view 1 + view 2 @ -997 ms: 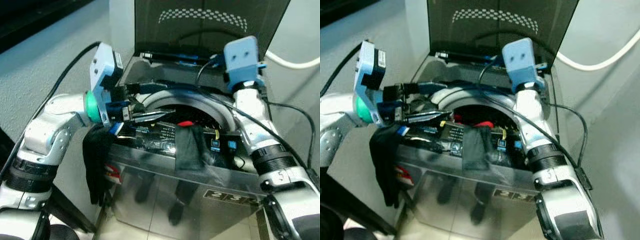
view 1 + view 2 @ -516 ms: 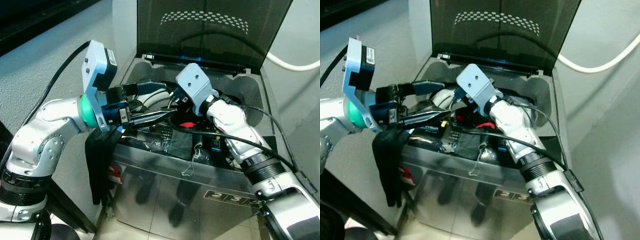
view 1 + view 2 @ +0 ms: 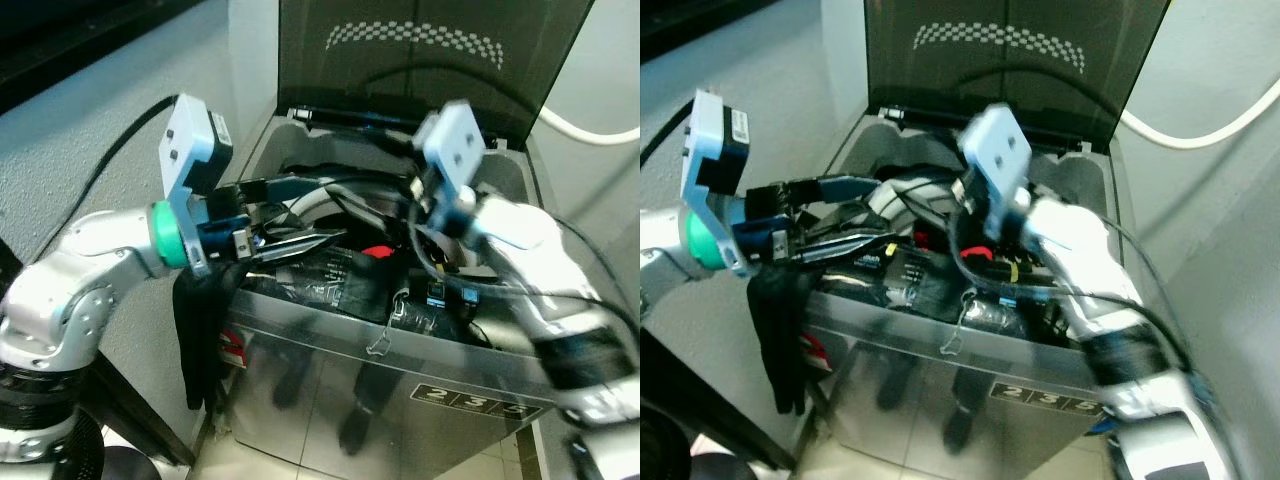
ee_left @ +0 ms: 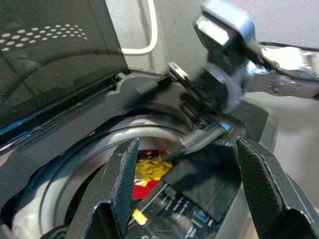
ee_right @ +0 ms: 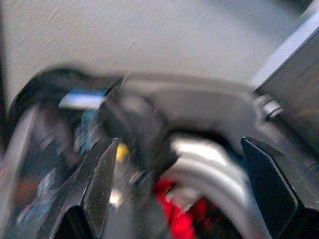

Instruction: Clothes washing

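The top-loading washer [image 3: 330, 372] stands with its dark lid [image 3: 420, 70] raised. A black garment [image 3: 335, 282] lies bunched over the front rim of the drum opening. Something red [image 3: 372, 250] shows inside the drum. My left gripper [image 3: 330, 212] hovers open over the left front of the opening, its fingers [image 4: 124, 184] spread wide with nothing between them. My right gripper [image 5: 184, 184] is over the middle of the opening, blurred by motion, its fingers [image 5: 99, 189] apart. One right finger [image 4: 199, 142] points down toward the black garment.
Another black piece of clothing [image 3: 200, 335] hangs down the washer's left side below my left wrist. A white hose [image 3: 590, 132] runs along the wall behind the right corner. Grey wall lies close on the left. Cables cross the opening.
My right arm has swung round over the drum. The black garment now lies bunched along the front rim. The left gripper has barely moved.
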Available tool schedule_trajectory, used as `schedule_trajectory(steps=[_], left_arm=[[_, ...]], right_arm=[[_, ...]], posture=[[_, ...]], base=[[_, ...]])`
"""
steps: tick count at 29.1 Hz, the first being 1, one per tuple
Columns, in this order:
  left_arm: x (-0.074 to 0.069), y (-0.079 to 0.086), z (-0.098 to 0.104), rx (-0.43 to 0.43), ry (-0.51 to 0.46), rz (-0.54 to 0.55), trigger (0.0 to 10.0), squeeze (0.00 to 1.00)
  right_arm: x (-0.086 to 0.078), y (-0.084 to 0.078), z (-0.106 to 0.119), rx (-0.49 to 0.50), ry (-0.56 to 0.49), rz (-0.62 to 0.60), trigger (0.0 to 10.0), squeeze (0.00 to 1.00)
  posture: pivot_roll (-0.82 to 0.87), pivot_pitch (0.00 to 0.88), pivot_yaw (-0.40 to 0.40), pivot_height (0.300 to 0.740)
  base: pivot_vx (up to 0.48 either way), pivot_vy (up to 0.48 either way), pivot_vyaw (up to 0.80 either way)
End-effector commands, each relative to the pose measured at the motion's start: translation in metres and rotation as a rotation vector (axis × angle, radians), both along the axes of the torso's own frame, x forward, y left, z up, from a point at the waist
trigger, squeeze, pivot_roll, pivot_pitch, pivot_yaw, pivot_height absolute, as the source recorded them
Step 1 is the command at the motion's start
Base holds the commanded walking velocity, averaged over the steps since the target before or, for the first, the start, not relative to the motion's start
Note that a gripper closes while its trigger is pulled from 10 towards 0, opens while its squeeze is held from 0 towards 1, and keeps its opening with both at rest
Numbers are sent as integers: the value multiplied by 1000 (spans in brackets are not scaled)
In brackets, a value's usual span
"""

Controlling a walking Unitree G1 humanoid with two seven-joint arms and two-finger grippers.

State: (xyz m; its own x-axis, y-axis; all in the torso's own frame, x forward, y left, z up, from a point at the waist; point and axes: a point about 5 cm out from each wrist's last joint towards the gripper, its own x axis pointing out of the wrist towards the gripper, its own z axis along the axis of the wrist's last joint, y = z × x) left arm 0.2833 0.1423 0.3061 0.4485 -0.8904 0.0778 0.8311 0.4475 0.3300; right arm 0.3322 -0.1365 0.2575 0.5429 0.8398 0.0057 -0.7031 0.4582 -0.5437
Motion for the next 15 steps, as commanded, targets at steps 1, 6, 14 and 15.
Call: schedule_trajectory(steps=[1,6,14,15], left_arm=[[3,8,5,-5,-11,63,10000,0],[4,24,16,-67,4,164,10000,0],[-9,17,4,-8,66,89,10000,0],[-11,15,1,-1,84,75,10000,0]], right_arm=[[-4,2,-5,-42,15,34,10000,0],[-14,-7,-30,-132,82,41,10000,0],[-10,-7,-41,-185,99,10,10000,0],[-8,-8,-43,-191,108,1,10000,0]], posture=[[112,52,25,740],[114,55,28,740],[119,57,28,740],[125,60,23,740]], base=[[0,0,0],[0,0,0],[0,0,0],[0,0,0]])
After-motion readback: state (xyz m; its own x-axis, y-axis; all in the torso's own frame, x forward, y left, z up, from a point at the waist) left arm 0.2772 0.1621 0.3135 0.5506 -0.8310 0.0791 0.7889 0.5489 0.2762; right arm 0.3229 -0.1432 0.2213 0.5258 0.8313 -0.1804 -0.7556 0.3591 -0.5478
